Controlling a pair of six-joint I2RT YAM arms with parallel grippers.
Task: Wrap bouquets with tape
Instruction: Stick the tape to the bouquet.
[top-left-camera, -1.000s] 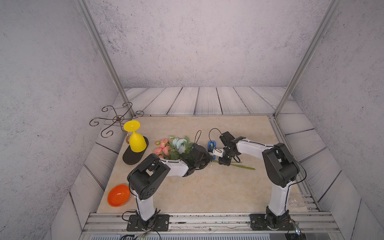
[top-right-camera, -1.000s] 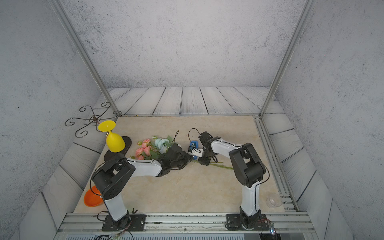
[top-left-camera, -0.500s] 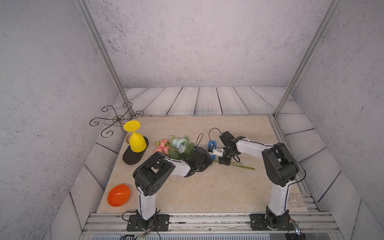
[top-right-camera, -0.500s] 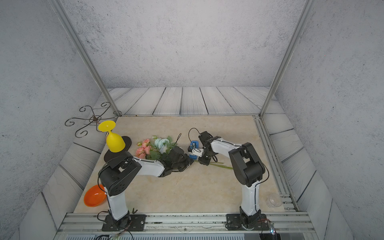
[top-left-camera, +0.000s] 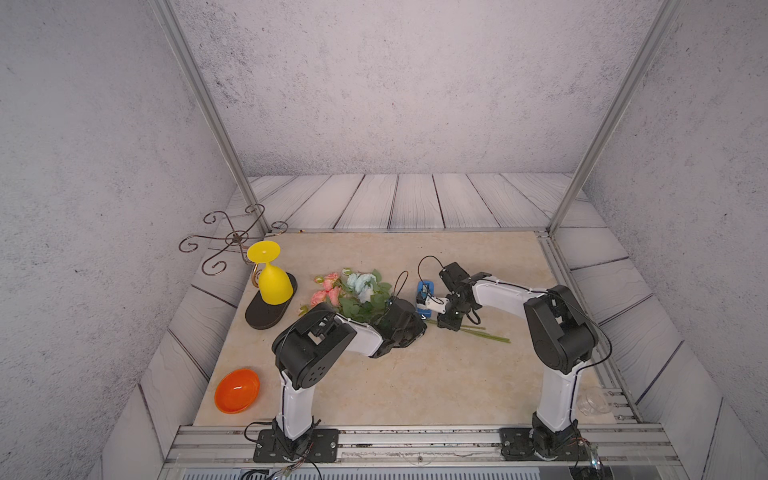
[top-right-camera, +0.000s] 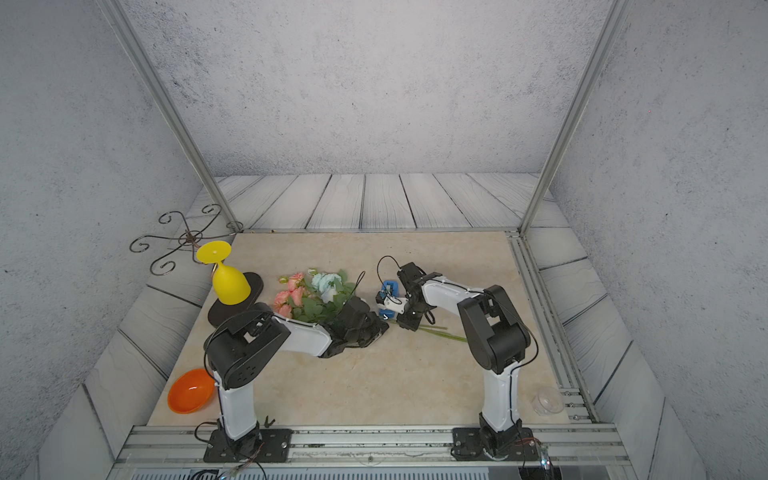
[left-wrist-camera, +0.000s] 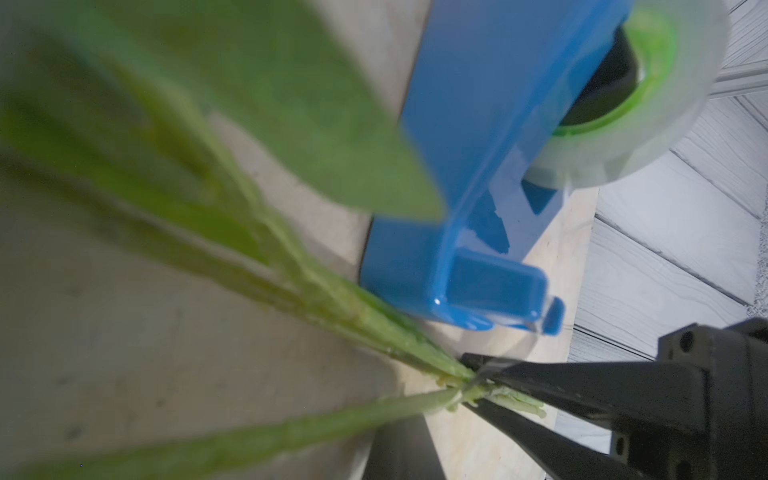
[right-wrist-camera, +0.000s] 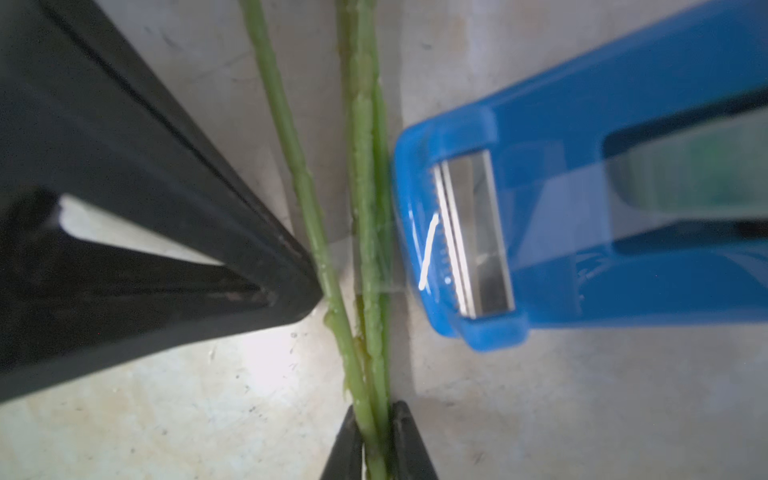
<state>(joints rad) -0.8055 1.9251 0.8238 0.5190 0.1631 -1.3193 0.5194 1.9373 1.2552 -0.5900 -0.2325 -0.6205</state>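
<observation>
The right gripper (right-wrist-camera: 376, 440) is closed on the bouquet (top-left-camera: 357, 291). Its two black fingertips pinch the green stems (right-wrist-camera: 365, 208) between them, low on the stalks and well away from the pink and pale blue flowers. The stems lie flat on the table (top-left-camera: 415, 374) and run on past those fingers to their cut ends.

The left gripper (right-wrist-camera: 291, 297) is fully closed as well, its fingers pressed together to a point. That point sits just beside the outermost stem, touching it or nearly so, a little further along the stalks from the right fingertips toward the flowers. The stems lie outside the left fingers.

The blue tape dispenser (right-wrist-camera: 582, 208) stands across the stems from the left fingertips, with its cutter end right against the stalks. The roll of tape (left-wrist-camera: 648, 137) sits in the dispenser's back end, farther from both grippers. A clear strip of tape (right-wrist-camera: 390, 270) reaches from the cutter's teeth over the stems toward the left fingertips. Whether those fingers hold its end I cannot tell.
</observation>
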